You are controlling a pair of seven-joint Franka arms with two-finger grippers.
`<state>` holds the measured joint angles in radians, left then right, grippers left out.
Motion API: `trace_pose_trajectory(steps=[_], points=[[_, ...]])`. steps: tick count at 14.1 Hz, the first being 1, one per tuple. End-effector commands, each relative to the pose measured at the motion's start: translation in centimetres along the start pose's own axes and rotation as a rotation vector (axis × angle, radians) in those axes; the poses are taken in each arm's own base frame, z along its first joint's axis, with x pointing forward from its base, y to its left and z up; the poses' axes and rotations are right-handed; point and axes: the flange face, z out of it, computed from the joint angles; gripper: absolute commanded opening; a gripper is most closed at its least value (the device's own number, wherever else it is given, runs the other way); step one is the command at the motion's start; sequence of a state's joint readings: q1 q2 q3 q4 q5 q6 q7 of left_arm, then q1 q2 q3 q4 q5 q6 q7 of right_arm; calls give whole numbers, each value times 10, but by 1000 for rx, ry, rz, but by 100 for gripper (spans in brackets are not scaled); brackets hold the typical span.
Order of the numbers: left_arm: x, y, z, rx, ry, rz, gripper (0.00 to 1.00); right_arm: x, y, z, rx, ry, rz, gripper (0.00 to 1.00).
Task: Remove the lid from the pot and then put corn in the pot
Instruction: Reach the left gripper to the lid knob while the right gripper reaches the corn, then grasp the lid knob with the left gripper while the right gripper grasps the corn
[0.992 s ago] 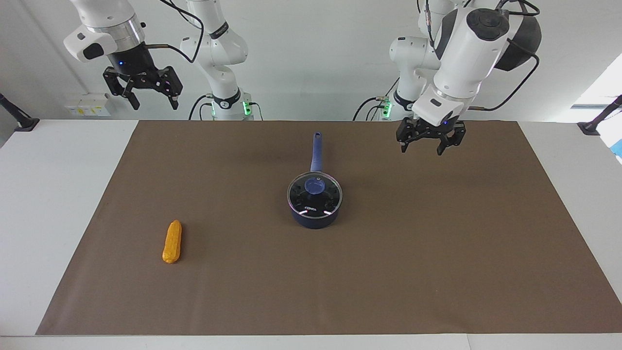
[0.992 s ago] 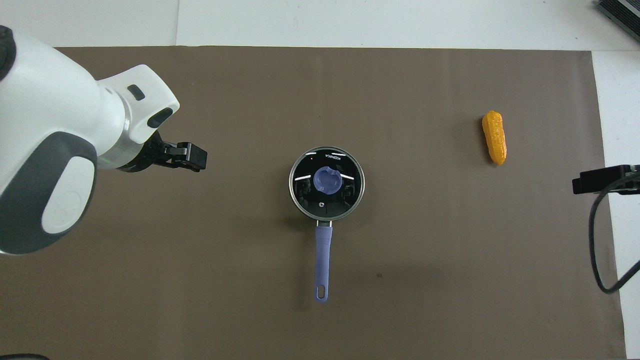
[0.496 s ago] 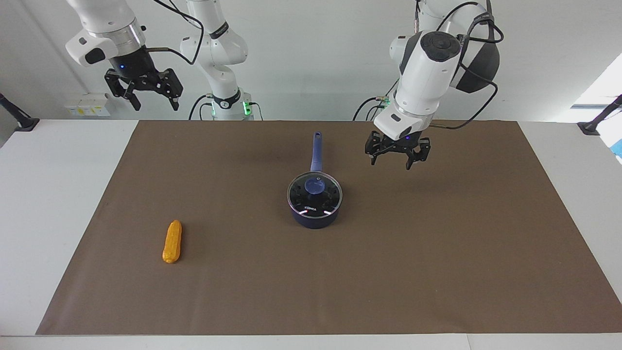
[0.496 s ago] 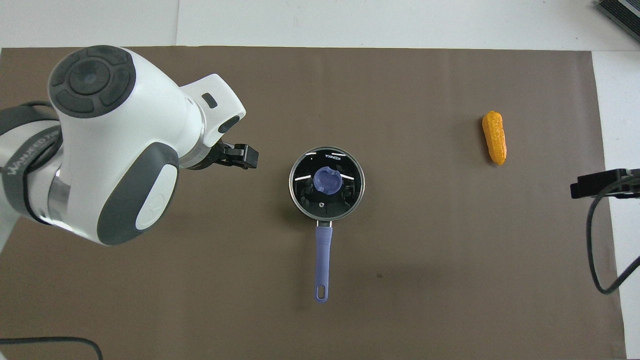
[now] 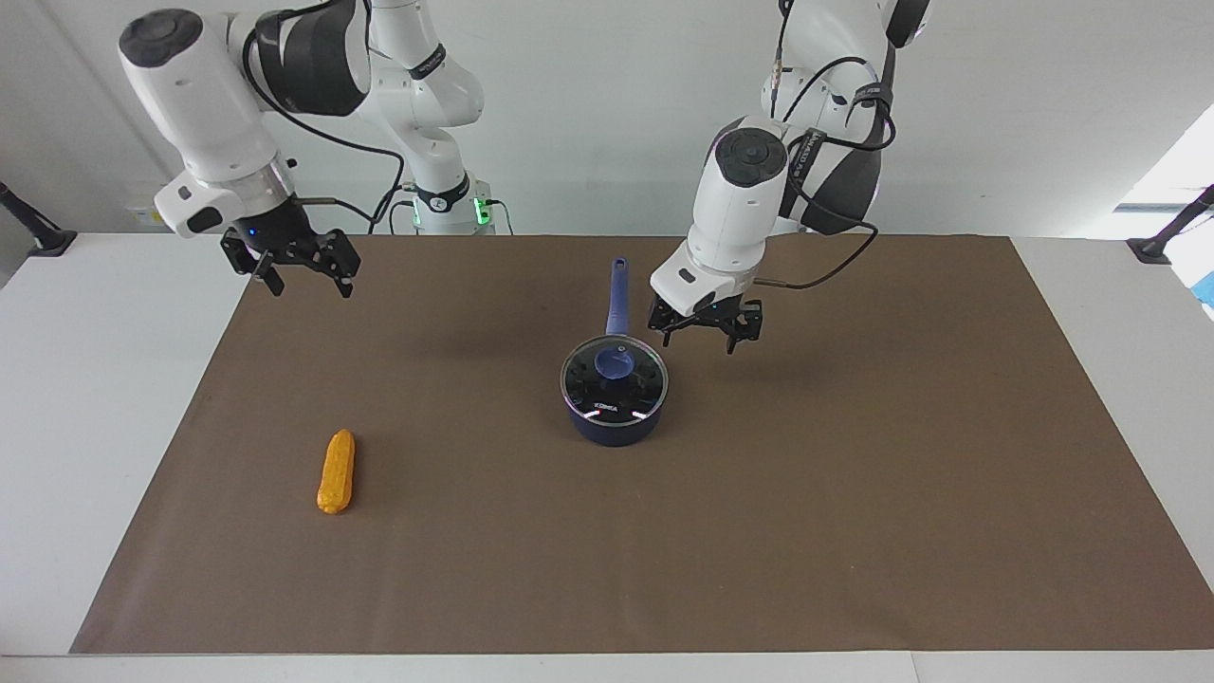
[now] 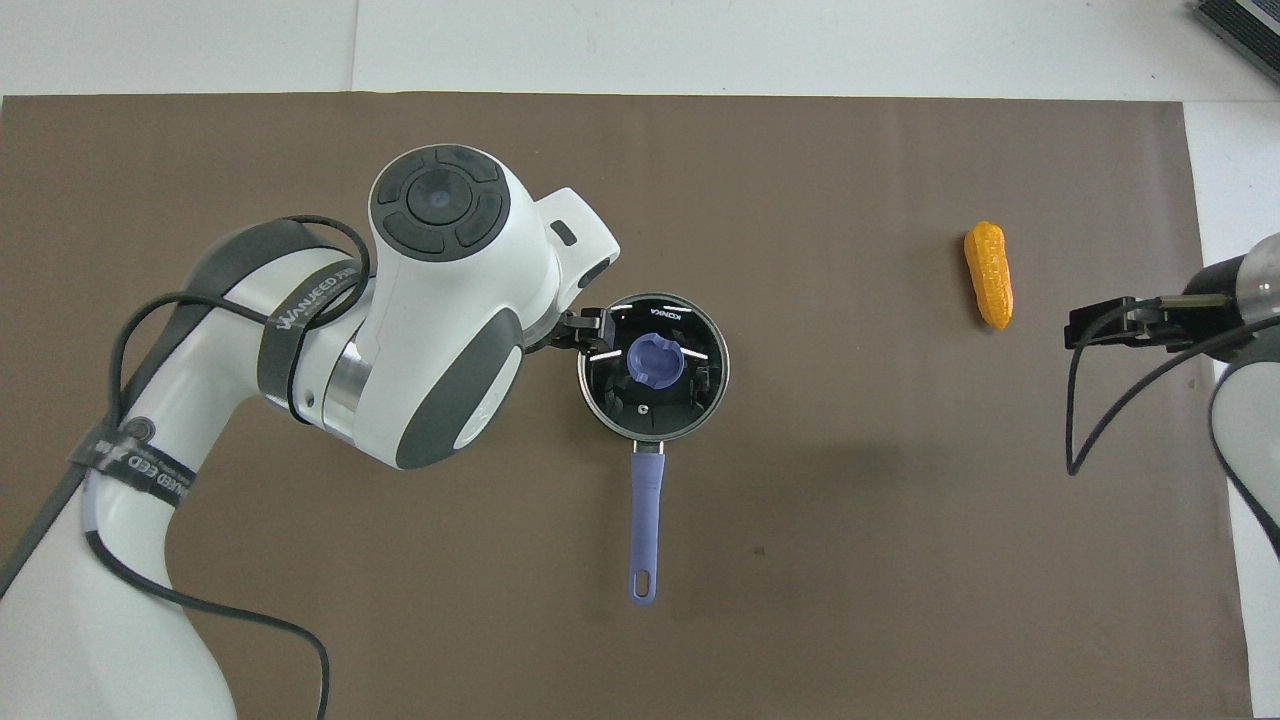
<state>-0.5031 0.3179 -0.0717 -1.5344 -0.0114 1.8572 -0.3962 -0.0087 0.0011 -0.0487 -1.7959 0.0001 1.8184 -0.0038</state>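
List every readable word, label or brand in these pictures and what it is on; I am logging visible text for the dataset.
"KONKA": white lettering on the lid of the pot, seen upside down in the overhead view; blurred in the facing view.
"WANJEED": white print on the black strap around the left arm; a second strap lower down is only partly readable.
Nothing readable on the corn.

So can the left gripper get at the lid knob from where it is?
Probably yes. The left gripper hangs open beside the pot, and nothing lies between it and the blue knob on the lid.
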Motion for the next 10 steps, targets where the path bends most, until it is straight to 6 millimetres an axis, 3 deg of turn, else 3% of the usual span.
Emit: trace_pose_trajectory(steps=[1, 3, 5, 10], points=[[8, 24, 4, 3, 34, -22, 100, 23, 4, 34, -13, 27, -32, 100], [5, 34, 1, -2, 41, -57, 100, 38, 6, 67, -15, 20, -30, 100], [2, 46, 1, -12, 52, -75, 100, 53, 5, 84, -21, 78, -33, 100], [1, 51, 1, -43, 49, -81, 100, 88, 3, 152, -32, 139, -42, 100]])
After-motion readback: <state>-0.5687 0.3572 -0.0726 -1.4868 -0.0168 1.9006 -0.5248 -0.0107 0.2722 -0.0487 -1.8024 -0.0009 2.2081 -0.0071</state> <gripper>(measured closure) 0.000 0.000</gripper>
